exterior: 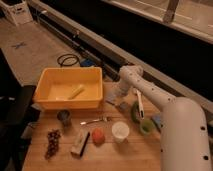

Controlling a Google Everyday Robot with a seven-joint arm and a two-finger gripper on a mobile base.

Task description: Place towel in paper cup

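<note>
The white arm [150,95] comes in from the right, bends high over the wooden table [135,157], and points down. The gripper [114,97] at its end is low at the back of the table, just beside the right corner of the yellow tub [50,102]; I cannot tell if the gripper is apart, together, or gripping anything.

A small grey-blue patch lies flat on the table just in front of the gripper; this looks like the towel [122,106] (it is too dim to be sure); I cannot tell if the gripper touches it.

The paper cup [120,131] is white; it stands upright nearer the front of the table, apart from the towel, with its mouth up.

A round red thing [98,136] sits just left of the paper cup; a flat packet [80,143] lies left of that; a bunch of dark grapes [52,142] lies further left. A small dark cup [63,116] stands in front of the tub; a fork [95,120] lies between it and the paper cup. A long yellow thing [76,91] lies inside the tub; a green bowl [146,127] sits right of the paper cup, near the arm.
</note>
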